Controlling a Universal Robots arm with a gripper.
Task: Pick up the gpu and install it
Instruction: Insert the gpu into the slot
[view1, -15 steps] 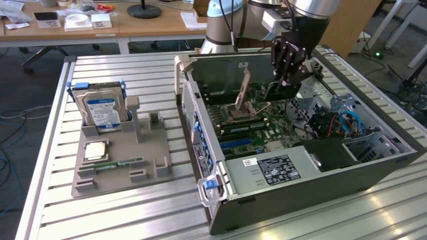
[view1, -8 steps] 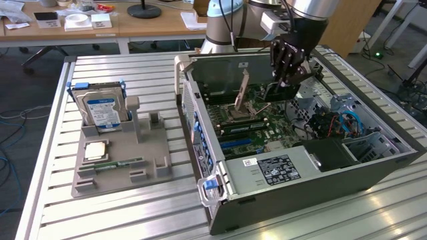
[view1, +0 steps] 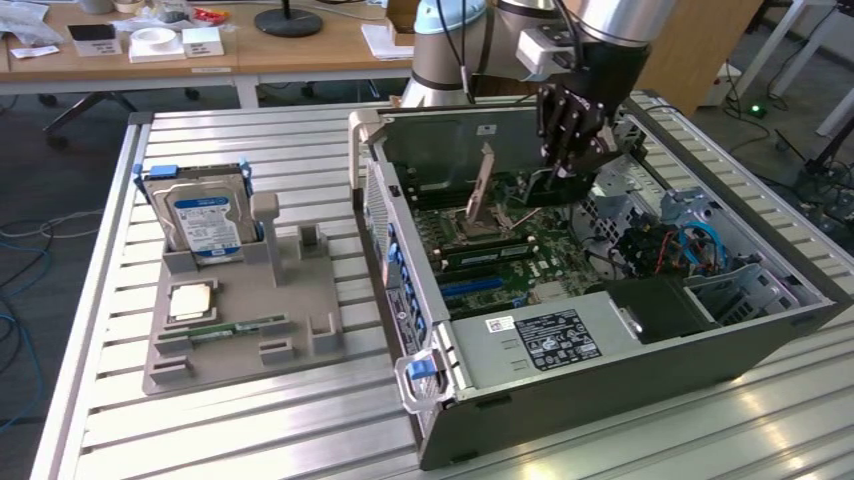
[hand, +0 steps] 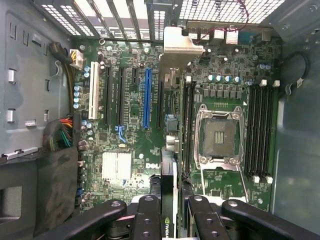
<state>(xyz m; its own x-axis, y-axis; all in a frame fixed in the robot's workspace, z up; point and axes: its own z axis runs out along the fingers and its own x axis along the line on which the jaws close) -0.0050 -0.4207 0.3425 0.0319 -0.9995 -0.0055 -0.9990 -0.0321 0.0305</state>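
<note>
The pincer (hand: 170, 212) is closed partway on the gpu (hand: 169, 185), its fingers (hand: 146, 217) pressing the card's two flat faces near the upper edge; the card hangs edge-on inside the open case (view1: 601, 340) on the desk (view1: 200, 430), over the motherboard (hand: 125, 140), just beside the long blue slot (hand: 147, 97), with its silver bracket (hand: 182, 42) towards the vented rear wall. I'd judge it light and stiff but delicate; a hold on the flat faces looks right, clear of the contact edge and the small parts. The bottom edge is hidden under the card itself, so I cannot tell whether it touches a slot; from the exterior view the fingers cover most of it.
</note>
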